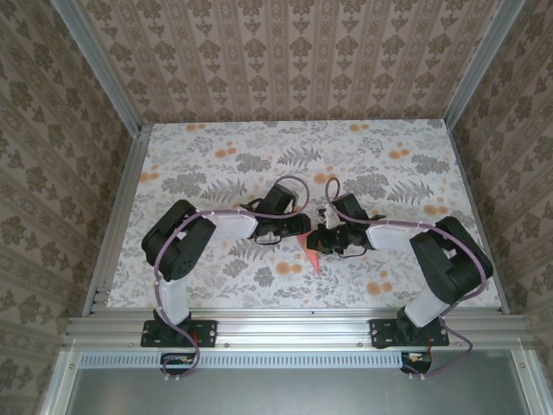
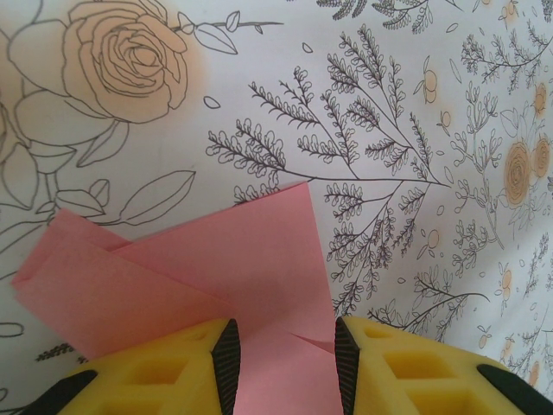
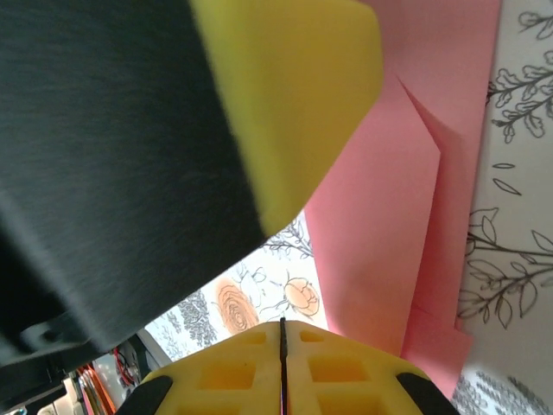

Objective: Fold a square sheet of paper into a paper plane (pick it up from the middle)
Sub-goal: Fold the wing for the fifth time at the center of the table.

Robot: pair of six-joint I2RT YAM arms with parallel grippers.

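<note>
Partly done: paper [image 2: 216, 268] lies mid table [image 1: 216, 156], several flaps folded, not yet a dart. L gripper [image 2: 285, 333] is part shut, astride it. R gripper [image 3: 282, 327] is clenched at its edge; can't tell if pinching.

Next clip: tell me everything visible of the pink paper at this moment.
The paper is thin, plain salmon pink, folded into overlapping flaps with crisp creases rather than a flat square. From above it shows as a small point aimed at the near edge. It seems to lie on the flowered table cover. The left gripper straddles it, fingers apart; the right gripper is closed beside it, contact unclear.
</note>
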